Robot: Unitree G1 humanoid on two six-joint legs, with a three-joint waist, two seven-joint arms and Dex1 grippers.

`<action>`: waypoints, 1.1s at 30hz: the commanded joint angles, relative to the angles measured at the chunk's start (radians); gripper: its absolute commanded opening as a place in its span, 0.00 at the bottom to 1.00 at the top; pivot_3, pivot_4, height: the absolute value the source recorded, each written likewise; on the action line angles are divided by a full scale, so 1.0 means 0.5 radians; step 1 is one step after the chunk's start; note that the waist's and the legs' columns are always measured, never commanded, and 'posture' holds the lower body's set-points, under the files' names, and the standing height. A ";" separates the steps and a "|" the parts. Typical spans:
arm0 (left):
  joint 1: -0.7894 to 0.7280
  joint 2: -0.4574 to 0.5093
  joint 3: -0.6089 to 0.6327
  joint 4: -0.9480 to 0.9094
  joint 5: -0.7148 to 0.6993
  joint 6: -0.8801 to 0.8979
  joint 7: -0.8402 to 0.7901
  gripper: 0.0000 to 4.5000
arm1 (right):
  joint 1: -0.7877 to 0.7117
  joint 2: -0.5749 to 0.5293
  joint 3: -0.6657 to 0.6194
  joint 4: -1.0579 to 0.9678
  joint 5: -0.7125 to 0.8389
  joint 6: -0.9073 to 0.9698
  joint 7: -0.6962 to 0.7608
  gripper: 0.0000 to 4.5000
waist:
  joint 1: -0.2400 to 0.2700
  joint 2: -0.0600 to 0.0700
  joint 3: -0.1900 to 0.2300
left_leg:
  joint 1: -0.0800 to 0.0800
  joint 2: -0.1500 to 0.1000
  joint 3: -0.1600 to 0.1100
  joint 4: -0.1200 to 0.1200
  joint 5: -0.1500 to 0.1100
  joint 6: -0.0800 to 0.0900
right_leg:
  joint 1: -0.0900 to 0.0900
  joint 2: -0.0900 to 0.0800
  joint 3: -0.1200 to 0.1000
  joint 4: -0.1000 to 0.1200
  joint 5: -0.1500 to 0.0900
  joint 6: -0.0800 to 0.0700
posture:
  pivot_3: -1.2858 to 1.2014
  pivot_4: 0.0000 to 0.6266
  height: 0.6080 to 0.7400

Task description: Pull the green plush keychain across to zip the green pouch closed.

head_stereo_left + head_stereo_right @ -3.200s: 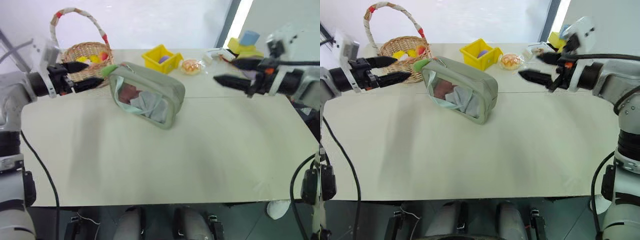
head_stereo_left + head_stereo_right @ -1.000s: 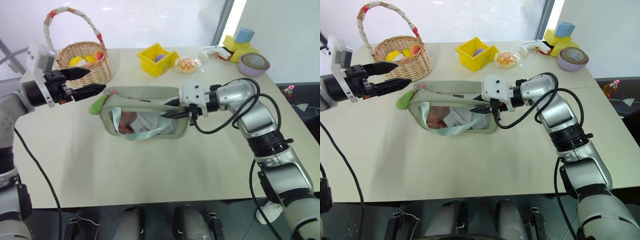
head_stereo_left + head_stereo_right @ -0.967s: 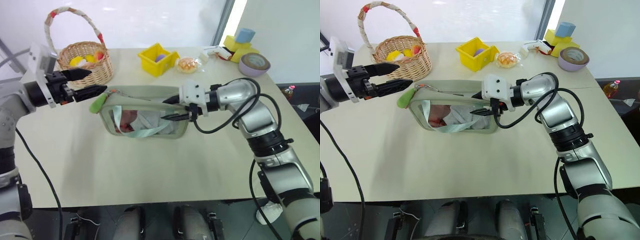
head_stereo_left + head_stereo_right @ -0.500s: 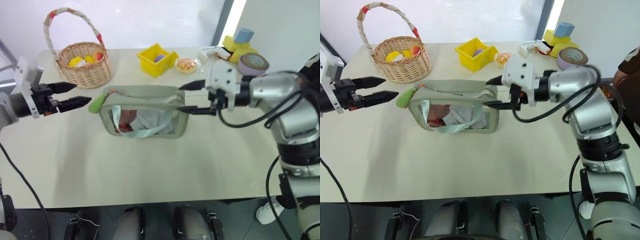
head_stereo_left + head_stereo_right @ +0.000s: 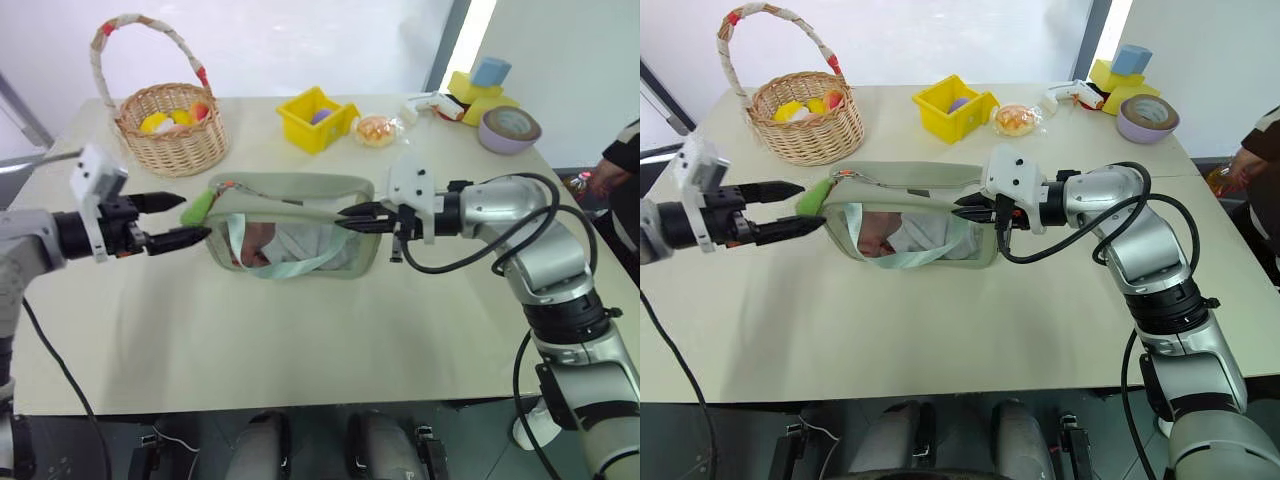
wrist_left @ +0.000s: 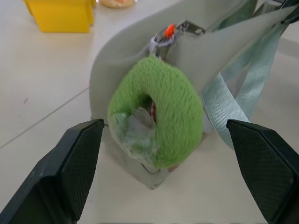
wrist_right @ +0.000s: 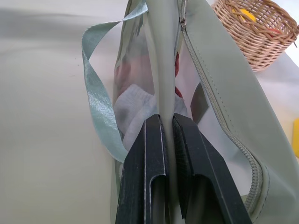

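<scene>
The green pouch [image 5: 300, 186] stands on the table with its clear window and mint strap [image 5: 285, 268] facing me, red and white contents inside. Its zipper runs open along the top. The green plush keychain [image 6: 161, 116] hangs at the pouch's left end from the zipper pull. My left gripper [image 5: 190, 218] is open, with a finger [image 6: 70, 172] on each side of the keychain and neither touching it. My right gripper [image 7: 167, 122] is shut on the fabric edge at the pouch's right end [image 5: 350, 214].
Along the far side of the table are a wicker basket [image 5: 170, 135] with toys, a yellow bin [image 5: 318, 118], a wrapped bun [image 5: 376, 130], a tape roll [image 5: 510, 128] and yellow and blue blocks [image 5: 480, 85]. A person [image 5: 625, 160] stands at the right edge.
My right gripper, open beside the pouch's right end half a second ago, has shut on its top edge. My left gripper has dropped and come in around the keychain.
</scene>
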 commanded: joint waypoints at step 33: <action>-0.836 0.020 -0.327 0.291 0.205 -0.285 -0.365 0.88 | -0.073 0.133 0.029 0.112 -0.076 -0.156 -0.068 0.00 | -0.016 0.000 0.000 | 0.001 -0.001 0.000 0.002 0.003 -0.005 | 0.001 0.003 0.000 0.001 0.000 0.000 | 0.52 0.24 0.99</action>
